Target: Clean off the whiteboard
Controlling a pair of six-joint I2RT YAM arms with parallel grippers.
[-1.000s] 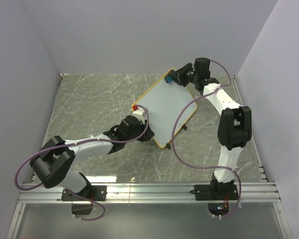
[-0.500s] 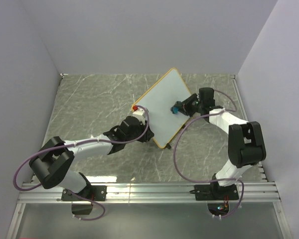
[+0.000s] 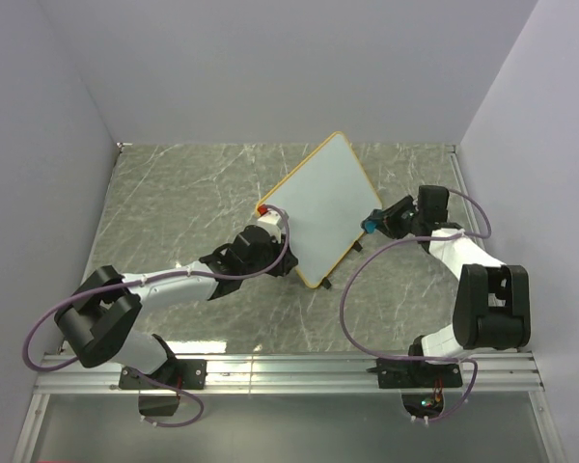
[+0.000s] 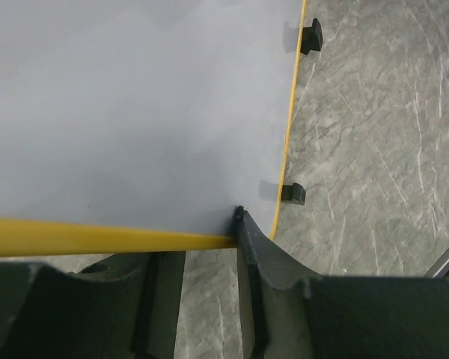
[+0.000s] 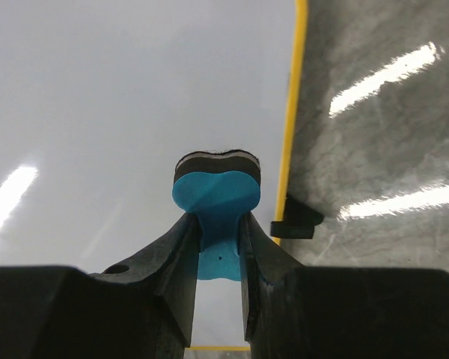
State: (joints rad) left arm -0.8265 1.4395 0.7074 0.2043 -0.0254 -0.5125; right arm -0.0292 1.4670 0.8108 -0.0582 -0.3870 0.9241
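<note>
- Whiteboard [image 3: 314,212] sits mid-table [image 3: 174,193], tilted, face plain white.
- Left gripper [image 4: 202,245] clamped on its yellow frame at the near-left edge.
- Right gripper [image 5: 218,224] pinches blue eraser [image 5: 215,187] by the board's right edge; contact unclear.

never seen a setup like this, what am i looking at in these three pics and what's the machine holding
These are two small robot arms bolted to the near edge of a marble-patterned table. The wide picture looks down from above and behind them. The other two come from cameras on each wrist, so dark fingers show at the bottom. The left gripper clamps the yellow-framed edge of a whiteboard, holding it at a tilt. The right gripper pinches a small blue eraser near the board's right edge. The board's face looks blank.
</note>
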